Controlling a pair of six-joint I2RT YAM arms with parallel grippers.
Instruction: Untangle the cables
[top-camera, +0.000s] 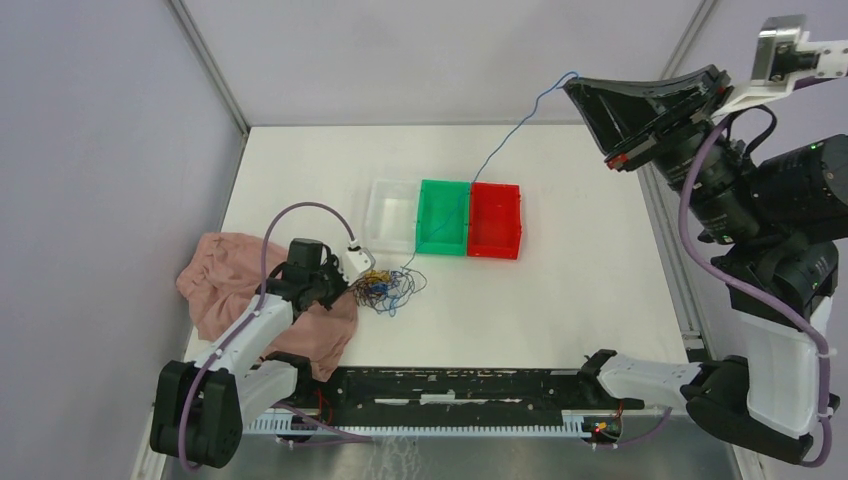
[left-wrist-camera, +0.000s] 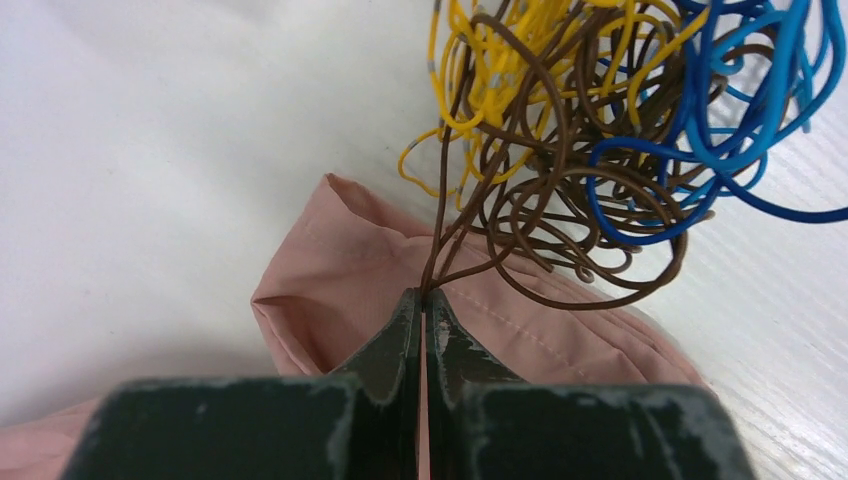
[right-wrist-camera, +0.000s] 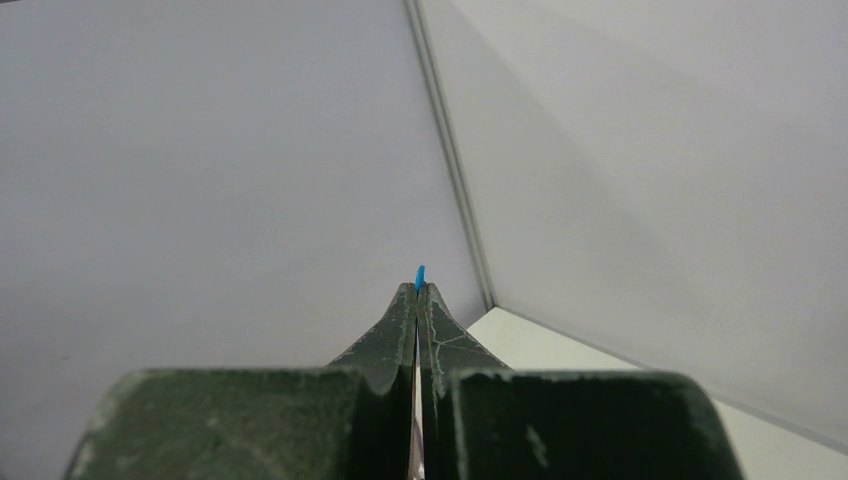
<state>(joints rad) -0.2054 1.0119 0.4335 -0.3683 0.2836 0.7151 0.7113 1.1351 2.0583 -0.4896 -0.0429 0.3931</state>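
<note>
The left arm lies low, stretched over a crumpled pink cloth (top-camera: 225, 285) near the tabletop's (top-camera: 560, 310) left edge. The left end effector (top-camera: 352, 284) is clamped on thin brown strands of the cables (top-camera: 385, 288), a small looped tangle of blue, yellow and brown wire just beside the cloth. Mid-tabletop stand a clear bin (top-camera: 392, 215), a green bin (top-camera: 443, 217) and a red bin (top-camera: 495, 220) in a row. One blue wire (top-camera: 500, 145) rises from the tangle across the bins to the right end effector (top-camera: 572, 85), pinched tight on its tip, with the right arm raised high near the far right corner. The tabletop is smooth white and the walls plain grey.
</note>
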